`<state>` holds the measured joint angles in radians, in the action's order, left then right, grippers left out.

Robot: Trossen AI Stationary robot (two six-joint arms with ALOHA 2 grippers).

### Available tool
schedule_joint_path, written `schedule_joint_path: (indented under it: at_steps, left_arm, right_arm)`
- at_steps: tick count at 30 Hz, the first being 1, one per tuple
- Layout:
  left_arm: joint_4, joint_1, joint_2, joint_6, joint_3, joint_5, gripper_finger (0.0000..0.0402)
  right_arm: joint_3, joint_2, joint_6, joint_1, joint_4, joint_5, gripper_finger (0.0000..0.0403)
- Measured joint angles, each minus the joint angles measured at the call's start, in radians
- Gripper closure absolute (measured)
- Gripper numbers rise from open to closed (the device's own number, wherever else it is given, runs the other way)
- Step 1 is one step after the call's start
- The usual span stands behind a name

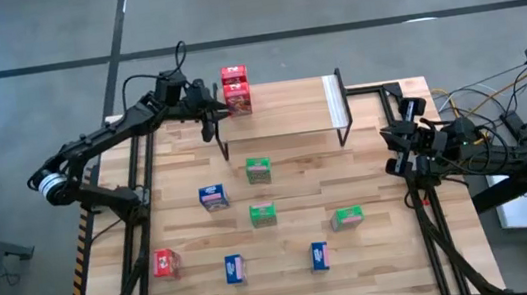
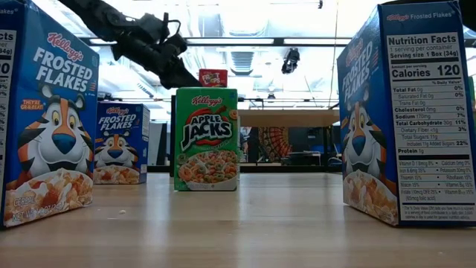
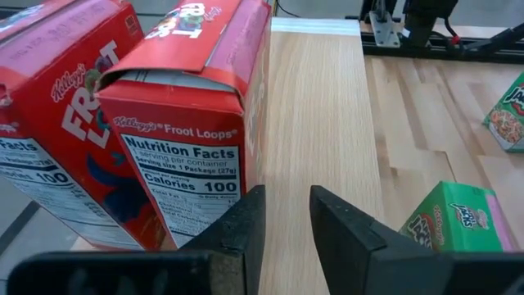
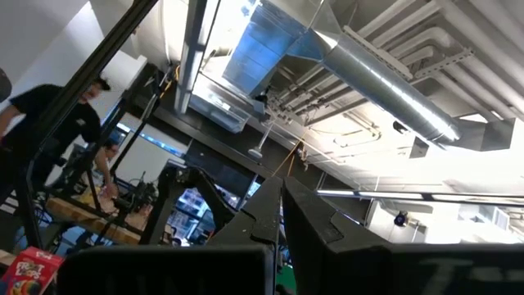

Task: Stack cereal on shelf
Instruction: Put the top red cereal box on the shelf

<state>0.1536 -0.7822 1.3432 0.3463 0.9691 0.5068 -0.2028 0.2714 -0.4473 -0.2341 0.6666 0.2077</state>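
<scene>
High view: two red boxes stand on the shelf end by the left gripper, fingers narrowly parted and empty; seven cereal boxes remain on the table; right gripper waits, pinched closed.

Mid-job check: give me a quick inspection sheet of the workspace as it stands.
Surface: wooden table, bare between boxes.
Job's things: two red boxes on the left end of the shelf; on the table three green boxes, three blue boxes and one red box.
Clutter: nothing seen.
Grippers: left gripper at the shelf beside the red boxes, fingers slightly apart, empty; right gripper parked at the table's right edge.
Cables: bundle off the right side.
Surroundings: a person beyond the table.
</scene>
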Motion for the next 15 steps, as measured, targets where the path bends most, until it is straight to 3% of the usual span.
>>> schedule_joint_path:
  at_steps: [8, 15]
  left_arm:
    - [0.009, 0.015, -0.086, -0.026, -0.018, 0.0, 0.0322]
    - [-0.146, 0.076, -0.24, -0.091, -0.176, 0.001, 0.0322]
  right_arm:
    - [0.0, 0.0, 0.007, 0.0, 0.001, 0.0, 0.0394]
    - [-0.013, 0.016, 0.074, 0.0, 0.005, -0.001, 0.0394]
